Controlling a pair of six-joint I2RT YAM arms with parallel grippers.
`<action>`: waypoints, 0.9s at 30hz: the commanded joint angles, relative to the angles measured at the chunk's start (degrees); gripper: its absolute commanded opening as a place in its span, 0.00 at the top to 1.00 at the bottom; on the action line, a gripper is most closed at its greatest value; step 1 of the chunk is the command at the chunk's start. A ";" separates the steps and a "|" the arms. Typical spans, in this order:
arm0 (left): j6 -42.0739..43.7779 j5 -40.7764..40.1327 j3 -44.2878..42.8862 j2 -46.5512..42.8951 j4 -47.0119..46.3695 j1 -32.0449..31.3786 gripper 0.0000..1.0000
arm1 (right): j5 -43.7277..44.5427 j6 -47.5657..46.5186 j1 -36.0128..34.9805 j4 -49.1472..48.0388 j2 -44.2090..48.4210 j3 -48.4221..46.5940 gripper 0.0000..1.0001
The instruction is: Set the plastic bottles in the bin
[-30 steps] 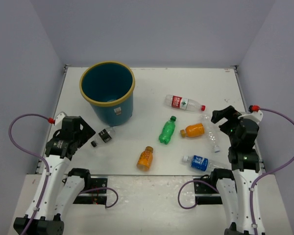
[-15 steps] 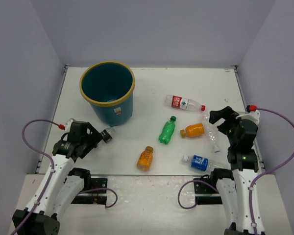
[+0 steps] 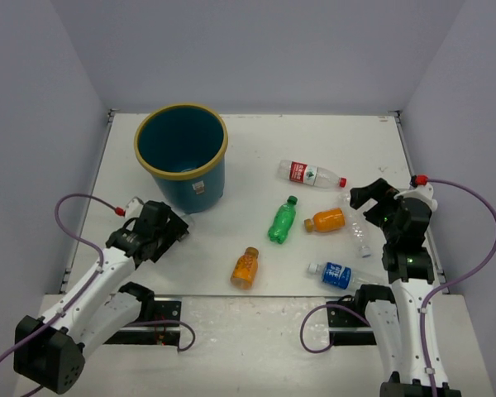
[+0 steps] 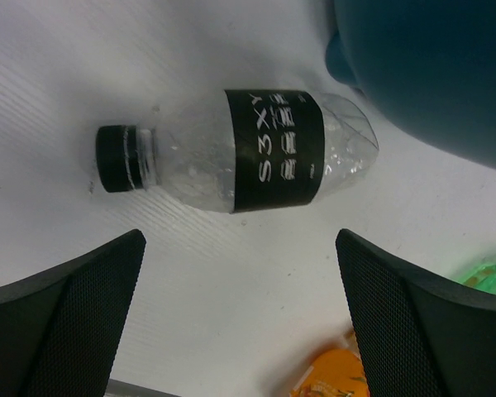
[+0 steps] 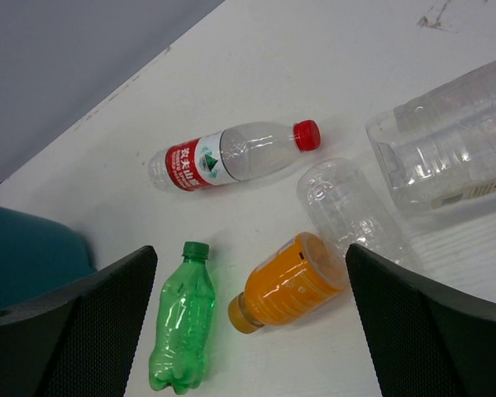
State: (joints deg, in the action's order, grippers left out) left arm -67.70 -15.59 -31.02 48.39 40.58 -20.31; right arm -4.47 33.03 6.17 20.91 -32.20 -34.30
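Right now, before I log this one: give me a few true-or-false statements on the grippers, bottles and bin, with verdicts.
1. The left gripper is open over the black-label bottle. True.
2. A bottle lies in the bin. False: none shows inside it.
3. The green bottle lies on its side. True.
4. The right gripper grips a bottle. False: it is open, holding nothing.
5. The red-label bottle has a blue cap. False: its cap is red.
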 commanded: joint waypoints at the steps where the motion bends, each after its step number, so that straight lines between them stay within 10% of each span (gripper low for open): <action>1: -14.37 -7.78 0.78 0.65 -1.99 -5.87 0.00 | -1.07 -1.21 0.24 -2.90 0.65 0.47 0.01; 8: -18.49 -12.80 -1.86 2.36 -0.68 -8.77 0.00 | -1.68 -1.48 0.24 -3.66 1.26 0.82 0.01; 16: 20.06 -8.74 -10.91 6.05 -4.02 -10.63 0.00 | -1.77 -1.86 0.24 -3.55 0.90 0.37 0.01; 27: 37.04 1.76 -17.47 8.38 -0.18 -11.02 0.00 | -2.19 -2.09 0.24 -4.54 0.77 0.85 0.01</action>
State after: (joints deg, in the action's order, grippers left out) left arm -40.71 -17.80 -42.50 54.21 38.35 -30.95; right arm -5.71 31.89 6.17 18.47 -31.37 -33.39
